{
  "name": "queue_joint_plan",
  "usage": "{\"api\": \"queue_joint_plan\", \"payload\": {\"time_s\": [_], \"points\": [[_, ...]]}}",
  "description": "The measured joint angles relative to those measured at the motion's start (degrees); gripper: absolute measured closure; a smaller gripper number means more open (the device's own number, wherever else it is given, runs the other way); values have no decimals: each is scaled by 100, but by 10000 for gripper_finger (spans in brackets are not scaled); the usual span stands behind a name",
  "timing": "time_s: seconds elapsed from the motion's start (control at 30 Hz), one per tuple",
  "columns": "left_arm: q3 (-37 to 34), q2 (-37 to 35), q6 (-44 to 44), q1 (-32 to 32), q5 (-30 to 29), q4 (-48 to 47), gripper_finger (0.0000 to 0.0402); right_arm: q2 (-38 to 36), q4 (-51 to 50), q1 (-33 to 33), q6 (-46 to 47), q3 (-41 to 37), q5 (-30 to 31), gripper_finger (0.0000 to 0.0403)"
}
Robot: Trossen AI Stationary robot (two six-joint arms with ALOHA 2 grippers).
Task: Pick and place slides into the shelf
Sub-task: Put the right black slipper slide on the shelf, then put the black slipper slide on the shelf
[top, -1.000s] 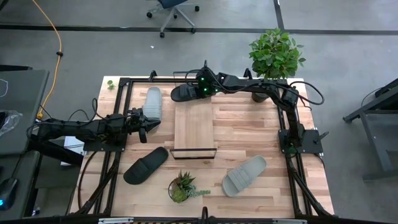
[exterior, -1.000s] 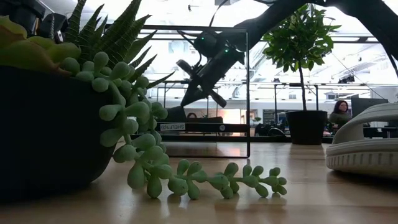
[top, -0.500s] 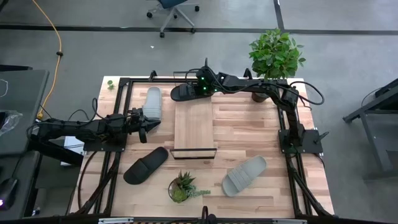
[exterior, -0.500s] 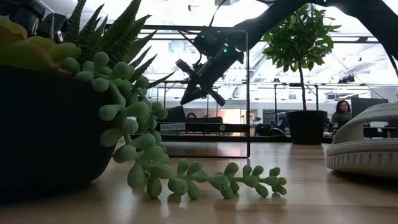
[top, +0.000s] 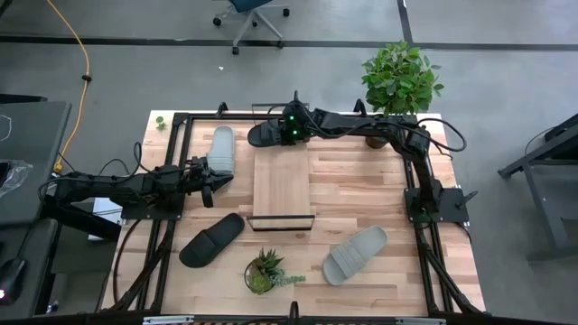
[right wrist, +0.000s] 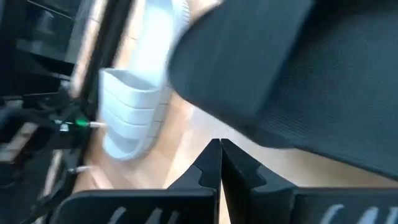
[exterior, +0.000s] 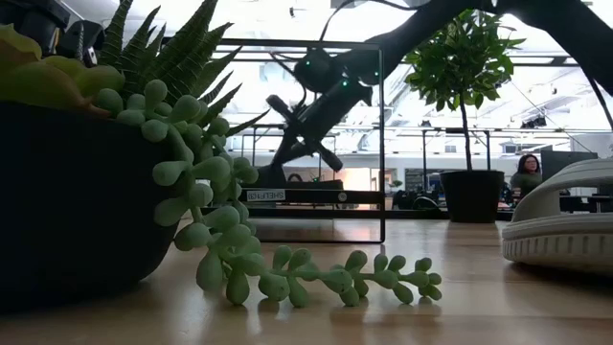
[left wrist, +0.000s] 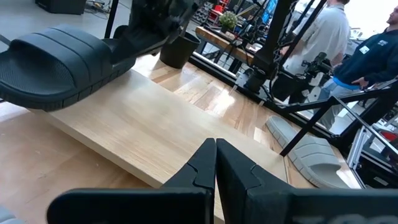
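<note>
The shelf, a light-wood board with black wire ends, lies mid-table. One black slide lies crosswise at the shelf's far end; in the left wrist view this black slide sits on the board's far edge and overhangs it. My right gripper is shut, slanting down at that slide's right end. A grey slide lies at the far left. Another black slide and another grey slide lie near the front. My left gripper waits shut, left of the shelf. My right gripper points its shut fingers at the black slide's end nearer the table's right edge, slanting down from the right. The slide fills the view just ahead of the fingertips. Whether they touch it I cannot tell.
A small potted plant stands at the front edge, between the two near slides. A large potted plant stands at the far right corner. A black metal frame runs round the table. People stand beyond the table in the left wrist view.
</note>
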Motion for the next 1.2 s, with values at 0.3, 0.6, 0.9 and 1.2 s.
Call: {"api": "queue_joint_plan", "payload": {"time_s": [0.3,0.6,0.9,1.2], "points": [[0,-2,-39,0,120,-7,401,36,298,36,-80,0,556,403],[-2,0,-45,0,120,-24,401,41,328,37,-20,0,-313,403],[0,-2,-45,0,119,-18,401,-229,989,17,-159,0,-794,403],[-2,-4,-187,0,164,443,401,-1132,1230,84,-1088,3,-1928,403]]}}
